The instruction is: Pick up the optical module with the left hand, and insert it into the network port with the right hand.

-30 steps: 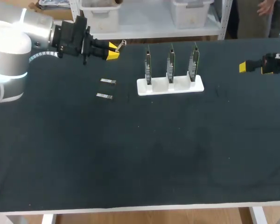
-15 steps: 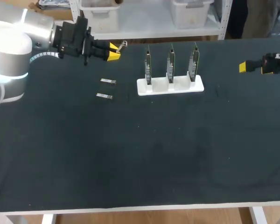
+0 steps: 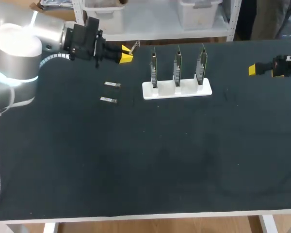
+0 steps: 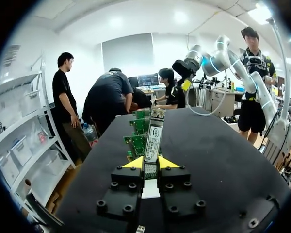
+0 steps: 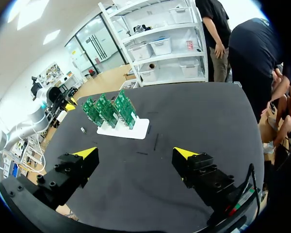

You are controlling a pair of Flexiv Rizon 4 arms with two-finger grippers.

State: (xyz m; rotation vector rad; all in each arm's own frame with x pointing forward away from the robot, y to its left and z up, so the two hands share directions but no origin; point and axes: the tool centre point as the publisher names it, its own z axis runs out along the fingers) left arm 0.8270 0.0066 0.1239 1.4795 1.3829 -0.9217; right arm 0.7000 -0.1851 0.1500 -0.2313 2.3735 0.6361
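Pickup done, my left end effector [image 3: 128, 52] clasped the optical module [image 3: 134, 46] aloft just left of the port boards [image 3: 177, 68]; my right end effector [image 3: 252, 69] hung far right, fingers spread, an insertion by the left likely next.

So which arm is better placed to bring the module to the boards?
Left, likely. The left gripper is shut on the optical module, close beside the circuit boards; the right gripper is open and empty, by the table's right edge.
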